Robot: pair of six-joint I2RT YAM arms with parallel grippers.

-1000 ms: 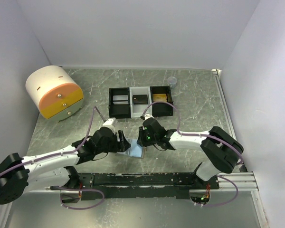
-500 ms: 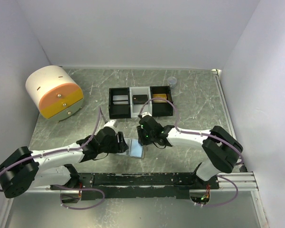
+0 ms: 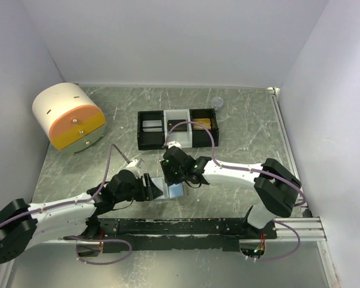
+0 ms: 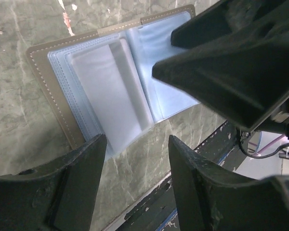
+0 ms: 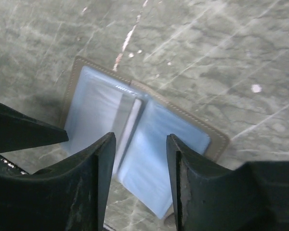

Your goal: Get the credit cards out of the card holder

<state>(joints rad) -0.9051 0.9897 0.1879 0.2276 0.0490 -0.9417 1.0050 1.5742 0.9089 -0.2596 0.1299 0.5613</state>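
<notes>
The card holder lies open and flat on the green marbled table near the front edge. Its grey stitched cover and pale blue sleeves show in both wrist views. Whether credit cards sit in the sleeves I cannot tell. My left gripper is open, its fingertips at the holder's near edge, with nothing between them. My right gripper hovers open over the holder's fold, also with nothing between its fingers. From above, the left gripper is beside the holder and the right gripper just behind it.
A black-and-white three-compartment tray stands behind the grippers with flat items in its compartments. A round white-and-orange drawer unit sits far left. A small clear cup is at the back. A black rail runs along the near edge.
My right gripper has shifted left over the holder and its jaws have widened. My left arm has drawn back toward the near left. The holder stays on the table.
</notes>
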